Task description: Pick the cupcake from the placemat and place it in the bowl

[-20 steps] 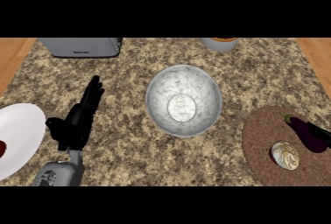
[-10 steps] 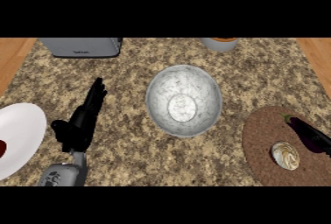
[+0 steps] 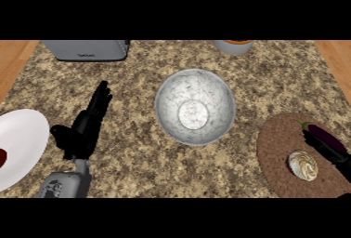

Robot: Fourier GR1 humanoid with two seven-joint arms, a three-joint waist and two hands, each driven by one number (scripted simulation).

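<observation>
On the placemat [image 3: 281,162], the right hand [image 3: 330,149], fingers extended, nears the cupcake [image 3: 302,165]; centre over it before closing. Left hand [image 3: 86,128] rests open.

The tabletop [image 3: 137,162] is speckled tan and brown granite. At the middle, the bowl [image 3: 195,107] is marbled grey-white. At four o'clock, the round placemat [image 3: 281,153] is woven brown, the cupcake [image 3: 302,165] swirled cream and tan. At nine, the plate [image 3: 24,139] is white. The left hand [image 3: 86,128] is black, its forearm [image 3: 63,185] grey.
</observation>
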